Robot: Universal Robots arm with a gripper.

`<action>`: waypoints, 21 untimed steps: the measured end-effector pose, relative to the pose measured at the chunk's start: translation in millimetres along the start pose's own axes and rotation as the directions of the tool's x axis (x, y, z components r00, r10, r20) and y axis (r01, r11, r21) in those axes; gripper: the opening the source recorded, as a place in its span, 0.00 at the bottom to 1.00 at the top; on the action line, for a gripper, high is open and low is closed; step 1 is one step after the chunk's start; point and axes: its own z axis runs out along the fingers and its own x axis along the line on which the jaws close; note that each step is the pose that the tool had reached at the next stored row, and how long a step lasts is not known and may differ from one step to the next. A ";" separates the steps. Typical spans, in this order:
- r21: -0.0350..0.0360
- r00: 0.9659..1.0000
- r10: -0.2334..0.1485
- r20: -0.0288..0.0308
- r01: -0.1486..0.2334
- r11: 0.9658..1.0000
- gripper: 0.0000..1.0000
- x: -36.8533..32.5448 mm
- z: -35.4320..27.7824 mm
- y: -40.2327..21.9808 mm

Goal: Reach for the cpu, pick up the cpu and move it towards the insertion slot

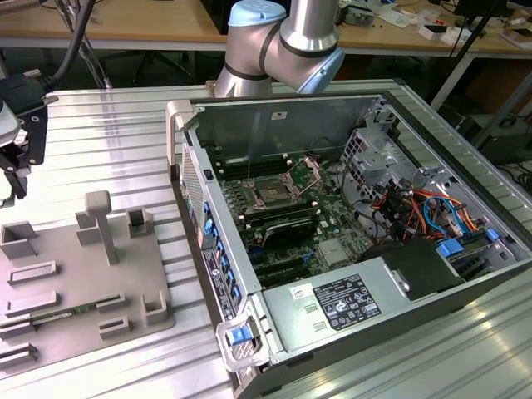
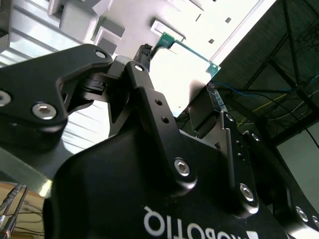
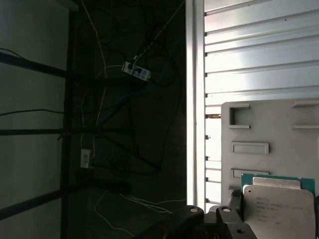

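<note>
Silver-topped cpu is held above grey tray in the claw

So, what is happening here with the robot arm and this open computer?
A robot arm is at work on moving the cpu into an open computer case. The gripper is at the exterior view's left, over the grey fixture plate, well apart from the case. In the first wrist view the cpu is held between the gripper's fingers, above that plate. The insertion slot on the green board has no cpu in it.
</note>
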 end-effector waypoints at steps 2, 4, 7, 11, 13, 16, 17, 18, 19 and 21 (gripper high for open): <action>0.000 1.000 0.000 0.000 0.000 1.000 0.55 -0.8 0.0 -0.1; 0.000 1.000 0.000 0.000 0.000 1.000 0.55 -2.4 0.0 -0.1; 0.000 1.000 0.000 0.000 0.000 1.000 0.55 -5.3 -0.1 -0.1; 0.000 1.000 0.000 0.000 0.000 1.000 0.55 -10.0 -0.2 -0.2; 0.000 1.000 0.000 0.000 0.000 1.000 0.55 -12.0 -0.2 -0.3; 0.000 1.000 0.000 0.000 0.000 1.000 0.55 -14.2 -0.2 -0.3; 0.000 1.000 0.000 0.000 0.000 1.000 0.55 -15.2 -0.3 -0.4; 0.000 1.000 0.000 0.000 0.000 1.000 0.55 -15.9 -0.3 -0.4; 0.000 1.000 0.000 0.000 0.000 1.000 0.55 -16.7 -0.3 -0.4; 0.000 1.000 0.000 0.000 0.000 1.000 0.55 -19.0 -0.4 -0.4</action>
